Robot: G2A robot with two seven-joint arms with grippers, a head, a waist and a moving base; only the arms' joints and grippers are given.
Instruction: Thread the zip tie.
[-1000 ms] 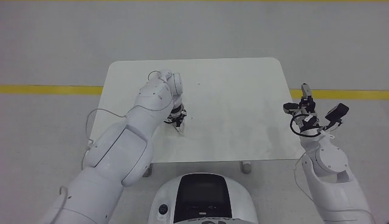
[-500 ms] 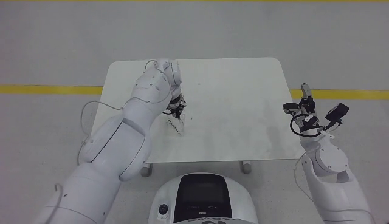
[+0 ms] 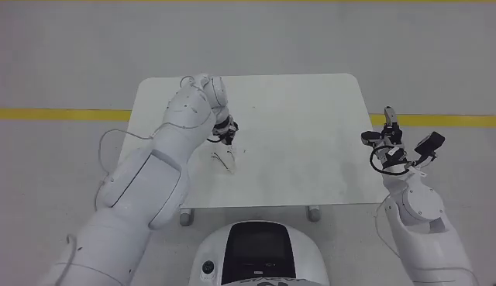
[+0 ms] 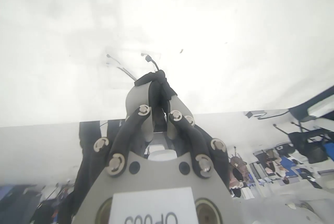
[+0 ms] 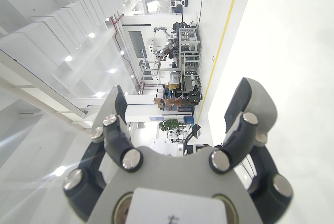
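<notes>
Since the earlier frames the left gripper (image 3: pixel 226 134) has been drawn away from the robot, farther in over the table (image 3: pixel 310 123), while the right gripper (image 3: pixel 390 135) has been kept where it was.

In the top view the left gripper is held above the table's left half. The right gripper is parked beyond the table's right edge, well apart from the left one. Just on the robot's side of the left gripper a thin dark trace (image 3: pixel 224 162) is seen slanting across the white top — whether strip or shadow cannot be told.

In the left wrist view the fingers (image 4: pixel 138 94) are seen closed together on the zip tie (image 4: pixel 153 63). A short length of the dark strip is pushed out past the fingertips. Its long axis runs roughly in line with the gripper, with a slight bend, and its small head is pointed away from the gripper toward the table top. A white label (image 4: pixel 151 205) is borne on the gripper's base, its dark print cut off at the frame's edge.

In the right wrist view the right gripper's jaws are spread wide with nothing between them, and the table's rounded corner is seen alongside. A second label (image 5: pixel 177 205) is fixed to its base — the print mostly cut off.
</notes>
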